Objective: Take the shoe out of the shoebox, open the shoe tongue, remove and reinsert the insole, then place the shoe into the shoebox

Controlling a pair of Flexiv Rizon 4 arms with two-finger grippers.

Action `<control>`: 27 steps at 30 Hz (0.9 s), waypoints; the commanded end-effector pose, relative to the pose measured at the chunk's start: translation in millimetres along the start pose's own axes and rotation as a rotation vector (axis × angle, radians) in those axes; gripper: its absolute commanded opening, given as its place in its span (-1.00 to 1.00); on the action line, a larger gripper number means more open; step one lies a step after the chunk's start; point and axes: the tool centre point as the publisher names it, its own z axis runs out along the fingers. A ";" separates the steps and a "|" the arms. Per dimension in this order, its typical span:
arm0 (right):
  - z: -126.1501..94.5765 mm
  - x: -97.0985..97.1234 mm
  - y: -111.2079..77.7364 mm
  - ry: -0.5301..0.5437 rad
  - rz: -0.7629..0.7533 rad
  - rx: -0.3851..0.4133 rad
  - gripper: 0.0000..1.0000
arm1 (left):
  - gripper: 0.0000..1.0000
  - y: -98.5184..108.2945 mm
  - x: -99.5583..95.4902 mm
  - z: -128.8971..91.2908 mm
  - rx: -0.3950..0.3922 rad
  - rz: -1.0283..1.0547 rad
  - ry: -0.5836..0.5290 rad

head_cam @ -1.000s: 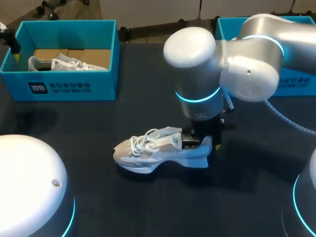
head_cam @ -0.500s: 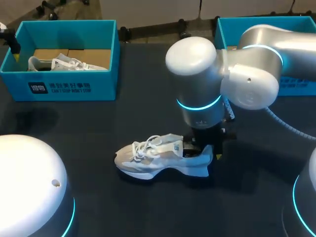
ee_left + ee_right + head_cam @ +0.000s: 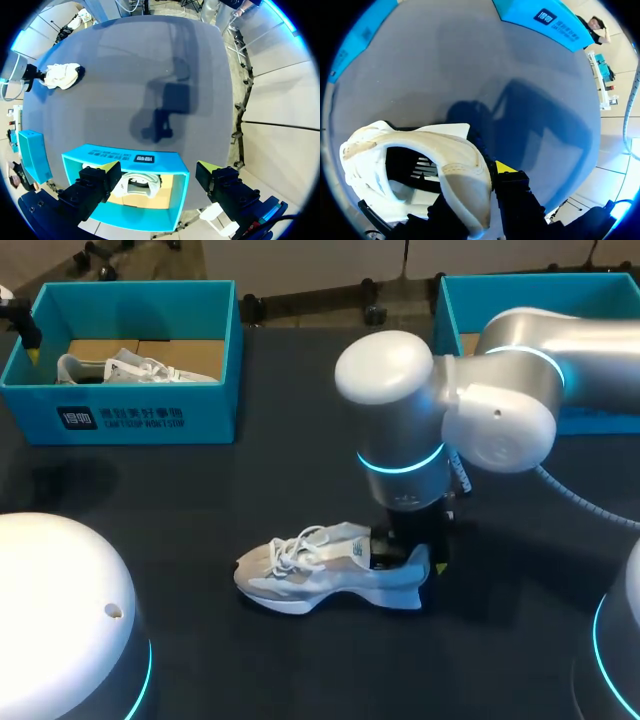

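A white laced sneaker (image 3: 325,565) lies on the dark table near the middle, toe pointing left. My right gripper (image 3: 408,552) is shut on its heel. In the right wrist view one finger is inside the shoe (image 3: 420,165) and the yellow-tipped finger (image 3: 506,168) presses the heel collar from outside. The left teal shoebox (image 3: 130,420) holds a second white sneaker (image 3: 125,368). My left gripper (image 3: 156,170) hangs open high above that shoebox (image 3: 150,172), at its left end in the head view (image 3: 25,335), with nothing between its fingers.
A second teal shoebox (image 3: 600,410) stands at the back right, partly hidden behind my right arm (image 3: 480,410). Bare dark table lies between the two boxes and in front of the shoe.
My right gripper and the sneaker have shifted a little toward the table's front, and the shoe now sits lower and flatter. The left arm has not moved.
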 end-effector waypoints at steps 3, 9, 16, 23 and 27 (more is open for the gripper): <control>8.9 4.9 0.7 0.001 0.002 0.013 -1.00 | 1.00 -0.6 0.2 -0.2 -0.001 0.001 0.002; 11.6 6.2 0.4 0.007 0.003 0.022 -0.80 | 1.00 -0.6 0.2 -0.2 -0.001 0.001 0.002; 6.8 5.1 -1.5 0.019 0.009 0.011 0.22 | 1.00 -0.6 0.2 -0.2 -0.001 0.001 0.002; -13.3 -0.2 -5.3 0.103 0.014 -0.022 1.00 | 1.00 -0.6 0.2 -0.2 -0.001 0.001 0.002; -35.6 -6.1 -7.7 0.170 -0.015 -0.038 1.00 | 1.00 -0.6 0.2 -0.2 -0.001 0.001 0.002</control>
